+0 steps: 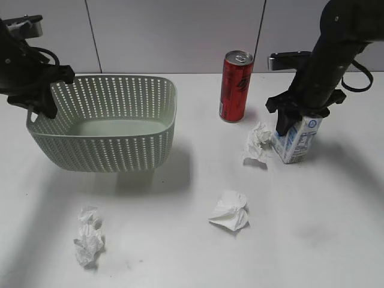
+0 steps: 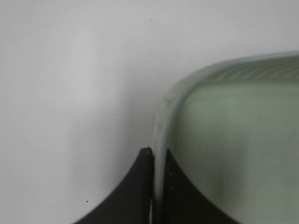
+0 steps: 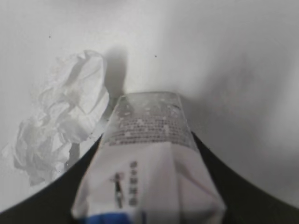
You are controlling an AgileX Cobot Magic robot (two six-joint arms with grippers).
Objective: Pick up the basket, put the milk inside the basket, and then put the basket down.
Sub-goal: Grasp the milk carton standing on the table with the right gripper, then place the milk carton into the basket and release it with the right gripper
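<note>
Left gripper [image 2: 154, 186] clamped on basket [image 1: 114, 129] rim, fingertips in view. Right gripper [image 1: 298, 114] pinching milk [image 1: 298, 139]; carton top hidden.

basket [image 1: 108, 123] lifted by left pincer [image 1: 42, 99], right pincer [image 1: 298, 115] clasping milk [image 1: 297, 139]

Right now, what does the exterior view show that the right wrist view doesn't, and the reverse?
Exterior only: the pale sage-green perforated plastic basket, tilted and held at its left rim by the left tool; the tall red drink can; and two more crumpled white paper wads, front-left and centre.

Right wrist only: close-up of the small print on the carton's top panel, too blurred to read.

Both: the small white-and-blue milk carton clamped between the right tool's fingers, the paper wad beside it, and the white table.
</note>
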